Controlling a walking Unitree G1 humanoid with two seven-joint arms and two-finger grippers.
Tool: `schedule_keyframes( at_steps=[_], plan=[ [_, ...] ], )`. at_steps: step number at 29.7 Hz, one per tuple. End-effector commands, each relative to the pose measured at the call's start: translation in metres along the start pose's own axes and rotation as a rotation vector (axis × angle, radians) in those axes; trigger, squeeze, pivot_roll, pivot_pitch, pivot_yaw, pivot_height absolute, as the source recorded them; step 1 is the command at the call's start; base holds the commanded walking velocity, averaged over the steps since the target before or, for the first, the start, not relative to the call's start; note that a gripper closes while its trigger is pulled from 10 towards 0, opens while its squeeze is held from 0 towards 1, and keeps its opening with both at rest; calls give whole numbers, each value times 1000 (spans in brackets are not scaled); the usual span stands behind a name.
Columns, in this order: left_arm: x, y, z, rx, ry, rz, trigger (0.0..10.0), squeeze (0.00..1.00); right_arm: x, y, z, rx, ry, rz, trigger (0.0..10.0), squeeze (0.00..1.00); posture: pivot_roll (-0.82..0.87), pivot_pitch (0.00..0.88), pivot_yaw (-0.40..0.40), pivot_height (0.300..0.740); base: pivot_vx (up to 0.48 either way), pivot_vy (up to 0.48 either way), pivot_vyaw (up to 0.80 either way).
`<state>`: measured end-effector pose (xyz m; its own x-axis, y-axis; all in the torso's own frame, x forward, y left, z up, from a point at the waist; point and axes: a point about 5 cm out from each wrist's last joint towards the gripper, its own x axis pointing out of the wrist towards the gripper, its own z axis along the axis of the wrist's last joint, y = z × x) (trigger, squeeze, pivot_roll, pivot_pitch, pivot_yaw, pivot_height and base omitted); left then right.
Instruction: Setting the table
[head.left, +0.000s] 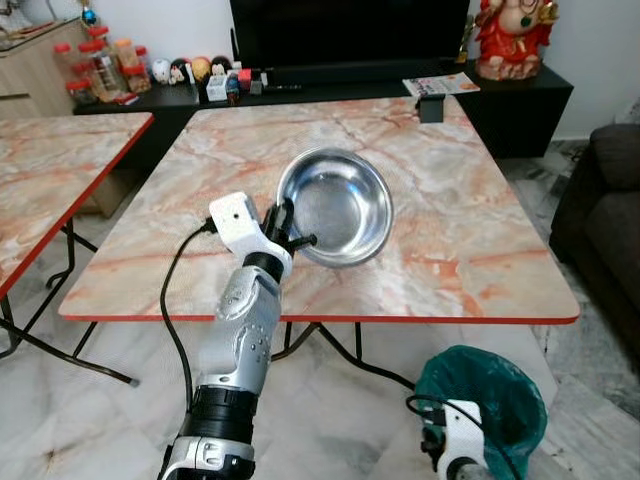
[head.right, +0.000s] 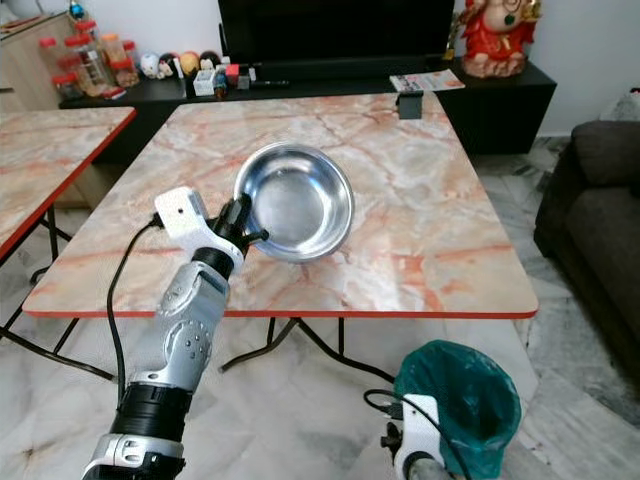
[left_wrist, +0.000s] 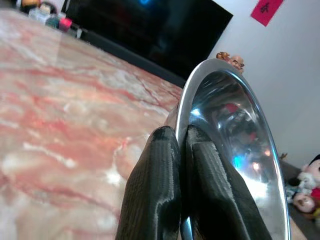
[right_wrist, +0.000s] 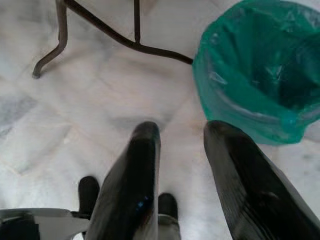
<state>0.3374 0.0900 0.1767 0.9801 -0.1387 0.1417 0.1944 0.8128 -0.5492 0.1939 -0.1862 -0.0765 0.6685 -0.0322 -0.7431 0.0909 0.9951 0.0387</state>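
Observation:
A shiny steel bowl is held tilted above the marble table, about over its middle. My left gripper is shut on the bowl's left rim, one finger outside and one inside, as the left wrist view shows with the steel bowl edge-on. The right arm hangs low beside the table; its right gripper stands open over the floor with nothing between the fingers.
A green-lined bin stands on the floor by the table's near right corner. A second marble table is to the left. A dark sofa is at right, a black TV cabinet behind, and a small dark box on the table's far edge.

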Motion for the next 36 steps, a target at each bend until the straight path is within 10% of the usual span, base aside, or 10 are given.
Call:
schedule_keyframes(
  at_steps=[1, 14, 18, 36],
  plan=[
    [1, 3, -6, -81, 38, 15, 10000, 0, 1, 8, 1, 17, -3, 17, 10000, 0, 15, 0, 37, 740, 0, 0, 0],
    [10, 5, -25, -215, 119, 93, 10000, 0, 1, 8, 1, 19, -2, 17, 10000, 0, 12, 0, 38, 740, 0, 0, 0],
    [12, 0, -21, -59, 93, 73, 10000, 0, 1, 8, 1, 27, -5, 14, 10000, 0, 2, 0, 42, 740, 62, 0, 0],
    [14, -3, -5, -68, 9, 59, 10000, 0, 1, 10, 2, 12, -7, 26, 10000, 0, 9, 0, 43, 740, 293, 0, 0]
  ],
)
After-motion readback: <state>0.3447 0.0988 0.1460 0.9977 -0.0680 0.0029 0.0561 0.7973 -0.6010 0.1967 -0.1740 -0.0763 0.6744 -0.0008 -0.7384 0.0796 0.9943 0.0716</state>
